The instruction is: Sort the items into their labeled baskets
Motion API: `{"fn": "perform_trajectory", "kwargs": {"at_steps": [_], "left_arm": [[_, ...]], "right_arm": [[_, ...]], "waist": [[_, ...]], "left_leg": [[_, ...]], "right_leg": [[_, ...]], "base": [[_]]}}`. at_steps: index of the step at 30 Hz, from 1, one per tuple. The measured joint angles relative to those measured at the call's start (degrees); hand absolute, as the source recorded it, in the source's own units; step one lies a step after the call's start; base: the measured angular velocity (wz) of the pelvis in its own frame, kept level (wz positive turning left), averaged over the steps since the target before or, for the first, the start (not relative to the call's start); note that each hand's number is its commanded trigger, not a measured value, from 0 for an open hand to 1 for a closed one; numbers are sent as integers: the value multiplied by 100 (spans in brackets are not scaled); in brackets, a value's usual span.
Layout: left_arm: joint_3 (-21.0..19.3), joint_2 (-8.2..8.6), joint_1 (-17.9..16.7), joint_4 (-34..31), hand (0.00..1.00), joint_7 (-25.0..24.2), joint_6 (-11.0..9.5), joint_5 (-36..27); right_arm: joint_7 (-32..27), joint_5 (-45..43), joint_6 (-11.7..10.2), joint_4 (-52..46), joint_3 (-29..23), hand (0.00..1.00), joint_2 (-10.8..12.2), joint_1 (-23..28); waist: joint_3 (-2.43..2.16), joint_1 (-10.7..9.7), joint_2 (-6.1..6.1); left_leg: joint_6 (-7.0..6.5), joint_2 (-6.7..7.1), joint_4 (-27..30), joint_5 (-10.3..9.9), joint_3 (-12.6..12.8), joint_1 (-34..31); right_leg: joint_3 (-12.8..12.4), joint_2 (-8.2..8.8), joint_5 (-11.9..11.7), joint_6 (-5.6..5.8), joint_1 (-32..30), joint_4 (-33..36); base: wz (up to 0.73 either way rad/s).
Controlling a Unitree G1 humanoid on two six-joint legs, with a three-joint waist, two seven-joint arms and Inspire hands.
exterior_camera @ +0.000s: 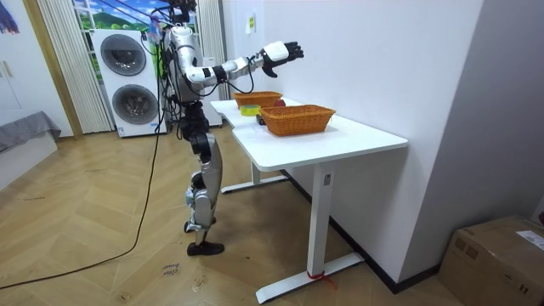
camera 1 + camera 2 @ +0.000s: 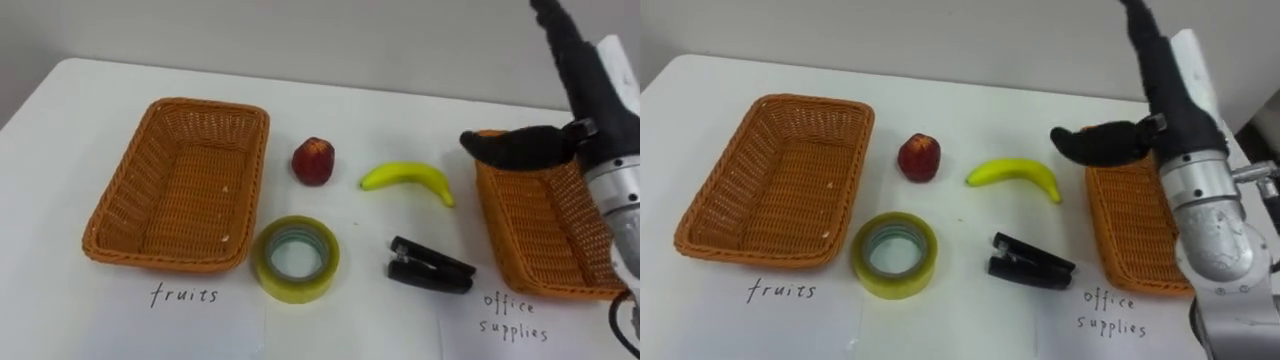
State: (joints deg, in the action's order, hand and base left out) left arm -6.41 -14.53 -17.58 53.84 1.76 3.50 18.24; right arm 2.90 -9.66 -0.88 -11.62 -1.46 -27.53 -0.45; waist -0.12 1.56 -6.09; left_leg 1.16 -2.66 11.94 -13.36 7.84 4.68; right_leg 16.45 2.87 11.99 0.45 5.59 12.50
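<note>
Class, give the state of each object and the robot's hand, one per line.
Fruits basket: empty.
Office supplies basket: visible part empty.
Apple: on table.
Banana: on table.
Tape roll: flat on table.
Stapler: closed, on table.
Right hand: open, raised, holding nothing.

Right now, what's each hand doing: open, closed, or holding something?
Left hand: cannot be told.
Right hand: open, holding nothing.
</note>
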Motion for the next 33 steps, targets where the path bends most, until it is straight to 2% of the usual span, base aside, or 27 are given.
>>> {"fn": "perform_trajectory", "kwargs": {"at_steps": [7,19,27,33], "left_arm": [[108,21,230,135,0,-26,6,1],[110,20,250,149,0,-233,17,15],[286,5,419,149,0,-367,-10,13],[321,2,407,154,0,-411,-6,23]], "right_arm": [[851,-328,115,149,299,0,17,221],[1587,-766,175,150,299,0,38,222],[1985,-870,174,306,315,0,38,222],[2231,-955,227,421,455,0,47,224]], "waist": [[22,202,-17],[31,222,-6],[98,362,74],[76,360,41]], "left_leg": [[-1,0,76,-1,-36,-13],[-2,-3,81,-4,-63,-10],[-2,-3,85,-4,-67,-61],[-1,-1,103,-3,-69,-75]], "right_leg": [[19,4,0,0,38,-3],[47,1,-3,-5,82,1],[66,2,-3,-5,32,-5],[75,3,-3,-5,8,-8]], "base": [[2],[1],[0],[0]]}}
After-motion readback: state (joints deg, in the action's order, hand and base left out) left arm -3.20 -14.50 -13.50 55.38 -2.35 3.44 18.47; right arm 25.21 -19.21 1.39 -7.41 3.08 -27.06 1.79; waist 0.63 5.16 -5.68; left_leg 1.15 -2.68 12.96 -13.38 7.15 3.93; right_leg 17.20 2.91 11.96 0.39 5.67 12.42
